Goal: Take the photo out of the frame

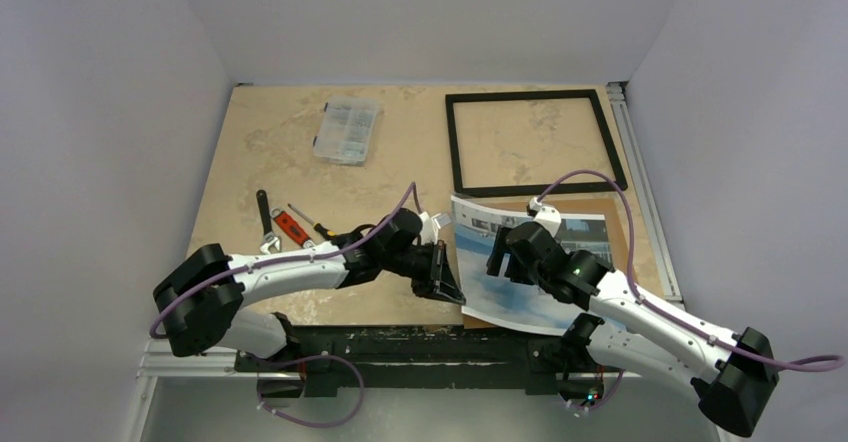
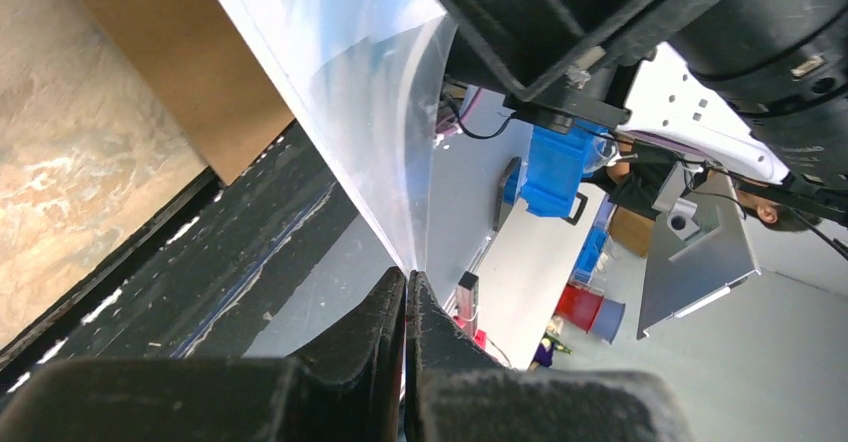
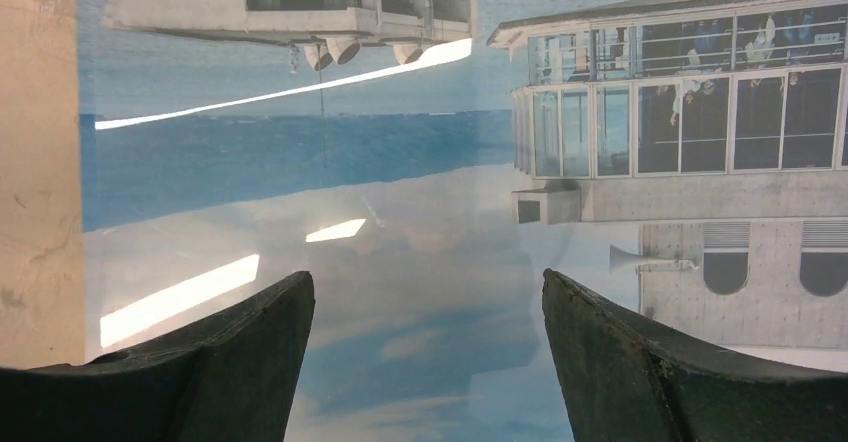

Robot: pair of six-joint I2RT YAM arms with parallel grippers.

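Observation:
The photo [image 1: 472, 262], a print of a white building under blue sky, lies bowed at the near right of the table, its left edge lifted. My left gripper [image 1: 447, 287] is shut on its near-left corner; in the left wrist view the sheet [image 2: 350, 92] rises out of the closed gripper [image 2: 405, 282]. My right gripper [image 1: 497, 257] hovers open just over the print, and the right wrist view shows sky and building [image 3: 400, 162] filling the space between the gripper's [image 3: 428, 302] spread fingers. The black frame [image 1: 525, 95] lies empty at the far right, apart from the photo.
A brown backing panel [image 1: 625, 232] lies under the photo's right side and also appears in the left wrist view [image 2: 180, 72]. A clear parts box [image 1: 347, 130] sits at the back middle. A wrench [image 1: 265, 224], a red tool [image 1: 291, 227] and a screwdriver [image 1: 310, 222] lie left of centre.

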